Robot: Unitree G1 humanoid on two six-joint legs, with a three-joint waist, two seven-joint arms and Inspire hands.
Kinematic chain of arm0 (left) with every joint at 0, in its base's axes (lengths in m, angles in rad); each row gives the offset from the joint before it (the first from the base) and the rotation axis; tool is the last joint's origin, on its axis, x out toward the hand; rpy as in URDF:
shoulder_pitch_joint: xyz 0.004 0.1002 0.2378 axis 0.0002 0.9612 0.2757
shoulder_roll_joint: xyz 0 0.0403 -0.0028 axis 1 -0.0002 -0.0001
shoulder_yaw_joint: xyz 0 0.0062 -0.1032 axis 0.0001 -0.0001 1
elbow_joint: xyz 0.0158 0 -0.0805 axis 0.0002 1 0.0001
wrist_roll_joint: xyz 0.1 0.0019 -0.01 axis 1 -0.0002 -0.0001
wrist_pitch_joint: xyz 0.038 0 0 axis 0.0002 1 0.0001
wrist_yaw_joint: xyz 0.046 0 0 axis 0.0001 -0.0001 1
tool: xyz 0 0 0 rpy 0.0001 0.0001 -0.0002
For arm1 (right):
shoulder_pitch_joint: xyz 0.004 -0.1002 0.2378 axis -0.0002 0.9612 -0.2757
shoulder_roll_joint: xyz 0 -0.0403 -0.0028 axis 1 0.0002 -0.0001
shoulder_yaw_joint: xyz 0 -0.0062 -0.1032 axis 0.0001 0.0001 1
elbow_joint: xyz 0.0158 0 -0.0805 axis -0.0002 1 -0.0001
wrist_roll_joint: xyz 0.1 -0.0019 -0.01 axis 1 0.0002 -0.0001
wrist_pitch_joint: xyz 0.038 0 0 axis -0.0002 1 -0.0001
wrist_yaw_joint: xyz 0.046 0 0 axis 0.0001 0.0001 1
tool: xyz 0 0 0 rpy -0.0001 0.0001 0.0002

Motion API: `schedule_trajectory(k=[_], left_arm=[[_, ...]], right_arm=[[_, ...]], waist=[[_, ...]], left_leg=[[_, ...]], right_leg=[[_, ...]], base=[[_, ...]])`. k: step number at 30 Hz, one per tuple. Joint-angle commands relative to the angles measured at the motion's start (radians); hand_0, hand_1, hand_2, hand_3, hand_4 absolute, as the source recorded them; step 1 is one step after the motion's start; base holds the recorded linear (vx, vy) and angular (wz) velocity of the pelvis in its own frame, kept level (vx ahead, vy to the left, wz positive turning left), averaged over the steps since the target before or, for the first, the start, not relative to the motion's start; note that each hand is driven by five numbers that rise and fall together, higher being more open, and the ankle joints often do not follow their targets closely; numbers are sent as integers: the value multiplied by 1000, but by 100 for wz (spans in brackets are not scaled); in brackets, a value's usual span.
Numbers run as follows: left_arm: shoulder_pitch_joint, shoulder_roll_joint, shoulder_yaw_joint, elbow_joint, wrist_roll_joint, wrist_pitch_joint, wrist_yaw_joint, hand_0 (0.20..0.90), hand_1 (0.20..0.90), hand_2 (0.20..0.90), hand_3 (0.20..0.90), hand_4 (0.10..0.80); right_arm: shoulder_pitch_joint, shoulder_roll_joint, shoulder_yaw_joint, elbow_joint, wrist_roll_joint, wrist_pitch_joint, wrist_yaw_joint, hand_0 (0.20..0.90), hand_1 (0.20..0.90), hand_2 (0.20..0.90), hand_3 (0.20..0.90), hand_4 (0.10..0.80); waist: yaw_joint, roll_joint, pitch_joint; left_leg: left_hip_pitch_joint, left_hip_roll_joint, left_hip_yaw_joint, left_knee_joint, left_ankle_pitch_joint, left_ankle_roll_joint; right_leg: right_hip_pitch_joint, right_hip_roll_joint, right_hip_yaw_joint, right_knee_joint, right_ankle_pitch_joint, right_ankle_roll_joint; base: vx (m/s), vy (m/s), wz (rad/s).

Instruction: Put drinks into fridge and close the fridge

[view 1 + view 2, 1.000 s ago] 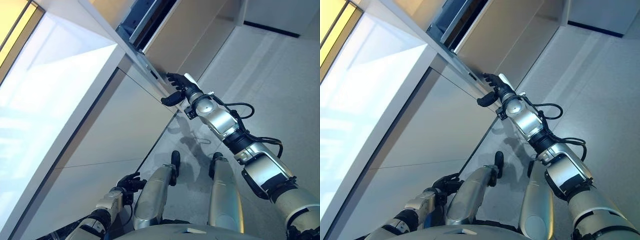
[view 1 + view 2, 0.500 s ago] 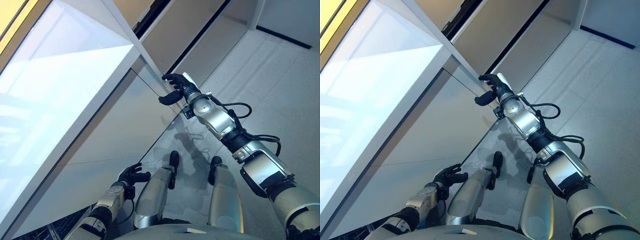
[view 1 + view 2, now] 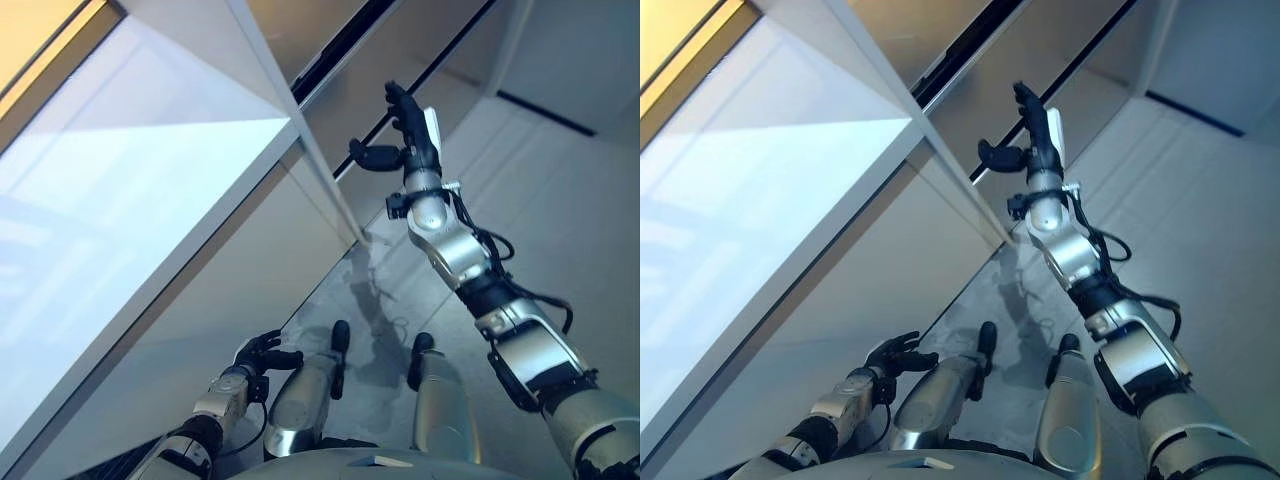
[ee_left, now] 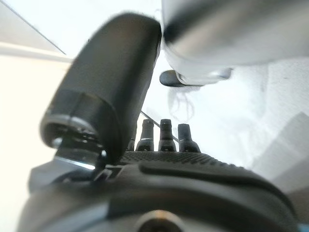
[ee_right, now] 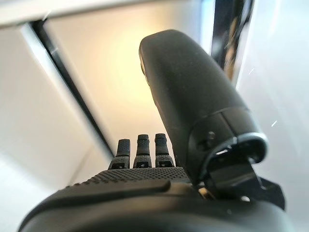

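I have my right hand (image 3: 413, 140) raised in front of the fridge (image 3: 130, 200), fingers straight and spread with the thumb standing out to the side, holding nothing and touching nothing that I can make out. Its wrist view shows the same: fingers extended, thumb clear, pale panels and a dark seam (image 5: 72, 92) beyond them. The fridge door (image 3: 150, 180) is a grey-brown panel at the top centre of the head views, its edge (image 3: 320, 170) running down just beside my right hand; only a thin dark gap (image 3: 340, 55) shows along its top side, and I cannot tell whether the door is fully shut. I see no drinks in any view, and the fridge's inside is hidden from me. No labels or writing can be read anywhere. My left hand (image 3: 262, 355) hangs low near the floor (image 3: 560, 190), fingers loosely relaxed and empty; its wrist view shows fingers straight and the thumb apart.
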Motion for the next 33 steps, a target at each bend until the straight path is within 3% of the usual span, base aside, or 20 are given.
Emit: schedule_trajectory(k=[1, 3, 7, 11, 15, 19, 20, 24, 33], left_arm=[[88, 56, 48, -45, 54, -14, 56, 900, 900, 900, 900, 800], [129, 57, 85, -56, 77, -1, 67, 900, 900, 900, 900, 800], [154, 61, 136, 16, 97, -7, 72, 900, 900, 900, 900, 800], [160, 66, 150, 88, 92, -44, 33, 900, 900, 900, 900, 800], [147, 58, 145, 216, 114, -99, -19, 900, 900, 900, 900, 800], [138, 44, 149, 305, 103, -117, -11, 900, 900, 900, 900, 800], [134, 32, 159, 349, 105, -128, -7, 900, 900, 900, 900, 800], [128, 16, 166, 407, 136, -147, -37, 900, 900, 900, 900, 800], [127, 3, 147, 417, 131, -135, -23, 900, 900, 900, 900, 800]], right_arm=[[195, -8, -79, -95, 16, -123, 104, 900, 900, 900, 900, 800], [369, -4, -140, -49, 58, -95, 188, 900, 900, 900, 900, 800], [503, 23, -204, 116, 76, -29, 254, 900, 900, 900, 900, 800], [564, 41, -229, 297, 67, 3, 290, 900, 900, 900, 900, 800], [567, 76, -245, 606, 13, -24, 362, 900, 900, 900, 900, 800], [567, 105, -204, 748, -64, 38, 415, 900, 900, 900, 900, 800], [568, 123, -197, 826, -69, 45, 496, 900, 900, 900, 900, 800], [566, 146, -180, 924, -87, 74, 527, 900, 900, 900, 900, 800], [572, 157, -169, 929, -99, 103, 519, 900, 900, 900, 900, 800]], waist=[[-44, -77, -131], [-58, -97, -180], [-84, -121, -230], [-92, -136, -261], [-86, -147, -284], [-82, -155, -296], [-77, -157, -300], [-71, -158, -311], [-78, -157, -322]], left_leg=[[34, -86, 87, -11, -33, 113], [80, -77, 94, -58, -30, 114], [140, -65, 106, -122, -22, 112], [174, -62, 110, -158, -20, 113], [196, -59, 112, -171, -23, 117], [202, -58, 111, -169, -29, 120], [206, -59, 108, -167, -32, 123], [214, -62, 100, -165, -38, 126], [224, -66, 93, -169, -49, 133]], right_leg=[[153, 25, 36, -276, 150, 18], [200, 39, 38, -328, 167, 31], [252, 61, 41, -376, 180, 42], [283, 75, 49, -404, 186, 45], [307, 86, 54, -416, 184, 42], [315, 89, 57, -415, 179, 39], [322, 90, 56, -415, 177, 38], [331, 91, 58, -411, 170, 35], [331, 92, 74, -405, 165, 41]], base=[[101, -98, -6], [96, -110, -13], [51, -70, -17], [27, -50, -13], [34, -44, -1], [3, -8, 0], [0, 0, 0], [19, -2, -1], [4, 1, -1]])
